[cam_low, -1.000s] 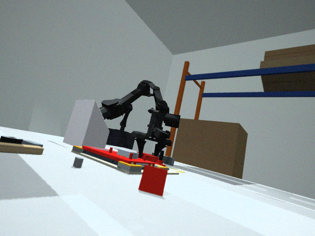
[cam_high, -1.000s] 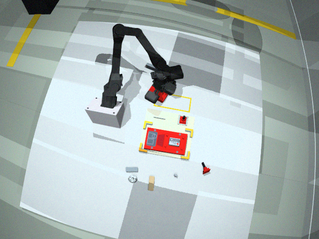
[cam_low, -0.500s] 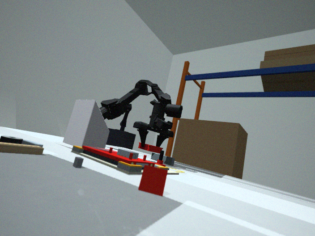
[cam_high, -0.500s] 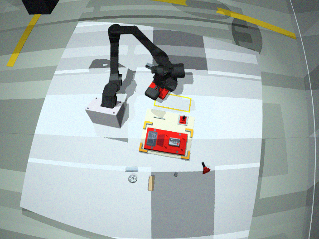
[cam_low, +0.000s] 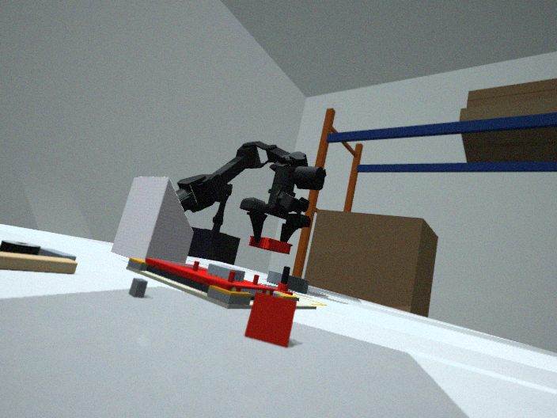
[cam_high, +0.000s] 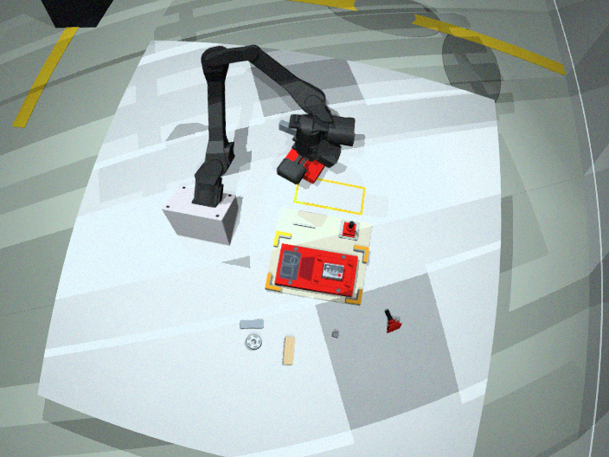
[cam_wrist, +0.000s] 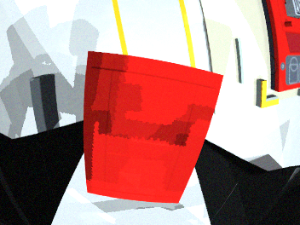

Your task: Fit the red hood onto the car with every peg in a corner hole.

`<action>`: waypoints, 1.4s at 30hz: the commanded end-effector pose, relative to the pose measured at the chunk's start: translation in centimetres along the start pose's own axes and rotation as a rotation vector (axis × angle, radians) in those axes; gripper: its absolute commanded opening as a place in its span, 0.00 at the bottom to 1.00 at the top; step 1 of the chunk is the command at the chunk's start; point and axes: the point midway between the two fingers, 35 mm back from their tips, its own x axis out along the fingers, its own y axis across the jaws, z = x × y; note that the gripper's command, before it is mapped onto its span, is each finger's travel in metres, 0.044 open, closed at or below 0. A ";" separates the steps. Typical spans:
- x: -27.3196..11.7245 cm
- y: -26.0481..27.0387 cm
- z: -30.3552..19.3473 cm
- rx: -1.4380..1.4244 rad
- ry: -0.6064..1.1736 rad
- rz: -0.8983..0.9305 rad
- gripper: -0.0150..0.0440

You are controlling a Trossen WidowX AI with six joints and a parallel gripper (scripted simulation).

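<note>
The red hood (cam_high: 313, 170) (cam_low: 270, 244) (cam_wrist: 149, 124) is off the table, roof up and roughly level. My gripper (cam_low: 270, 241) (cam_wrist: 142, 135) is shut on it, one finger at each of two opposite sides. In the top view the arm covers part of the hood. The red chassis (cam_high: 307, 268) (cam_low: 172, 267) sits in the jig (cam_high: 324, 236), lower than the hood and to one side. Its engine block (cam_high: 333, 271) (cam_low: 226, 271) is on the deck with pegs around it; one peg (cam_low: 195, 265) shows clearly. The hood's corner holes cannot be made out.
A small red part (cam_high: 348, 230) with a black stem stands on the jig board. A yellow outline (cam_high: 364, 199) lies between hood and jig. A grey block (cam_low: 292, 282) (cam_wrist: 44, 102) is near the gripper. Another red part (cam_high: 393, 325) (cam_low: 270, 320), a wooden bar (cam_high: 288, 350) and a wheel (cam_high: 251, 339) lie beyond the chassis.
</note>
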 end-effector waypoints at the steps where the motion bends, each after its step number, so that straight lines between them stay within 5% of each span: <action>1: -0.8 0.2 0.0 -0.011 -0.004 0.006 0.25; 42: -1.6 -6.1 11.6 -0.178 -0.019 -0.030 0.25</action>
